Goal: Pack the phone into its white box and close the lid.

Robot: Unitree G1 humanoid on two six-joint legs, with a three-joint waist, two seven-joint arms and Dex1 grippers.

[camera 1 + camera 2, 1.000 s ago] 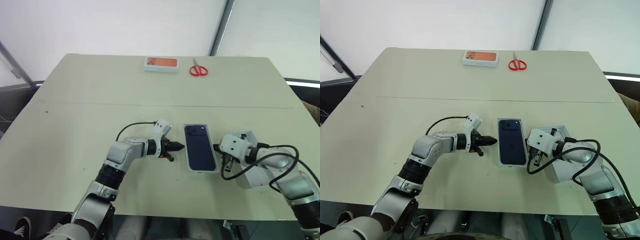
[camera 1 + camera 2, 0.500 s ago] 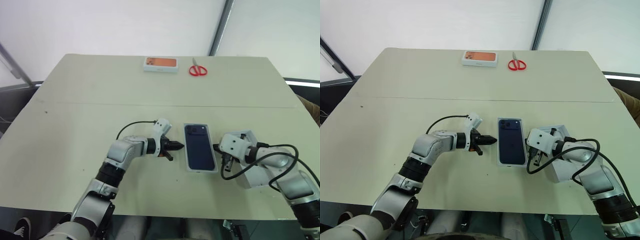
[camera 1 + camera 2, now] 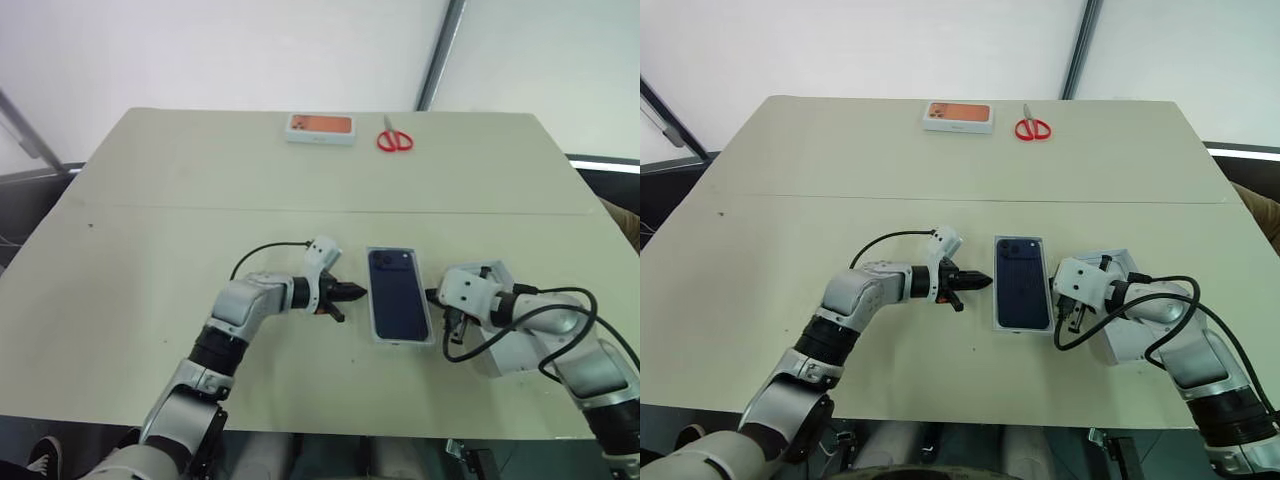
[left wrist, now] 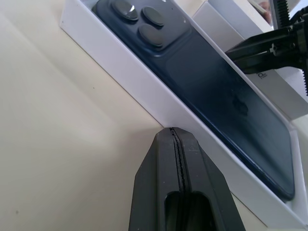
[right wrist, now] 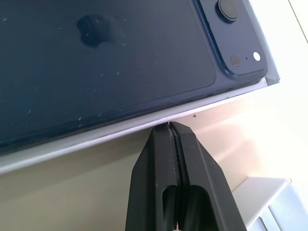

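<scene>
Left eye view shows the phone (image 3: 399, 294) lying in the white box (image 3: 403, 341) at centre frame, camera cluster at its upper end. Left gripper (image 3: 352, 292) and right gripper (image 3: 436, 295) – both with fingers pressed together, holding nothing – flank the box's long walls. The lid (image 3: 500, 352) waits at lower right under the right arm; I think it must be fetched and lowered squarely. An orange-topped box (image 3: 321, 127) and scissors (image 3: 395, 139) sit far up, not obstructing.

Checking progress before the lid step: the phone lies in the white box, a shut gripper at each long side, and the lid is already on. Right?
Not quite: the lid is off, lying beside the white box under the right arm, as the right eye view shows. The phone and both shut grippers, left and right, are as described.
</scene>
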